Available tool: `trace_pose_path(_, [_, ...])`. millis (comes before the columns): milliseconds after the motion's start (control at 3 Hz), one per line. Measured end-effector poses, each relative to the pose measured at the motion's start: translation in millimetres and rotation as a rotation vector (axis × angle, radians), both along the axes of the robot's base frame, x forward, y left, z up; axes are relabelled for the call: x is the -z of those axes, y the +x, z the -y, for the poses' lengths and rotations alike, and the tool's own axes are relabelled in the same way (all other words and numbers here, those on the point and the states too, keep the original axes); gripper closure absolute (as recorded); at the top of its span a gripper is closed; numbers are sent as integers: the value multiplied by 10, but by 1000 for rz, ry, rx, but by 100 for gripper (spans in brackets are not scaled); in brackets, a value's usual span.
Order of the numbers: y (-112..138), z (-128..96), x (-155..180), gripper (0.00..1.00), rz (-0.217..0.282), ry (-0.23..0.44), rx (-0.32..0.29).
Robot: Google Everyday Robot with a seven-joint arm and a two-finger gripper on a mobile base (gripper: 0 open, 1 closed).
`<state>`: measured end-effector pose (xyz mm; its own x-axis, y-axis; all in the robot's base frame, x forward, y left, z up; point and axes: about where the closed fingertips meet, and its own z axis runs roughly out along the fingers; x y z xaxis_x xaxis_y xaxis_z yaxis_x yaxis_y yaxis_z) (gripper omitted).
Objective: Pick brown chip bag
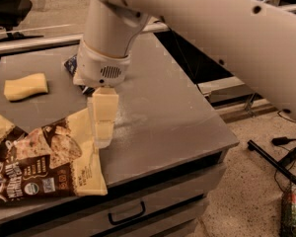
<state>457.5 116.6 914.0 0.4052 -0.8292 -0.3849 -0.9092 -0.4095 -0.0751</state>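
camera view looks down on a grey table [167, 107], with the robot's white arm [222, 28] crossing the top of the frame from the right. the arm's wrist bends down over the left half of the table. the gripper [102, 140] hangs below it, pointing down at a tilt. its cream-coloured lower end is at the upper right corner of the brown chip bag [39, 164]. i cannot tell whether it touches the bag or sits just above it. i also cannot tell how far the gripper is open, and nothing is lifted in it.

the brown chip bag lies flat at the front left of the table, its left part cut off by the frame edge. its cream-yellow side edge runs down the right side toward the table's front edge. a pale-yellow sponge-like block [25, 86] lies further back on the left, well apart from the bag. a dark-blue chip bag [69, 66] shows only as a small corner behind the wrist.

below the table top is a drawer front with a dark handle [127, 213]. right of the table, dark cables [281, 141] lie on a speckled floor [246, 196].
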Motion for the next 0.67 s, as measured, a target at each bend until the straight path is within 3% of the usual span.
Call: trace_pose_path(667, [-261,-445,293,0,-60,-105,-104])
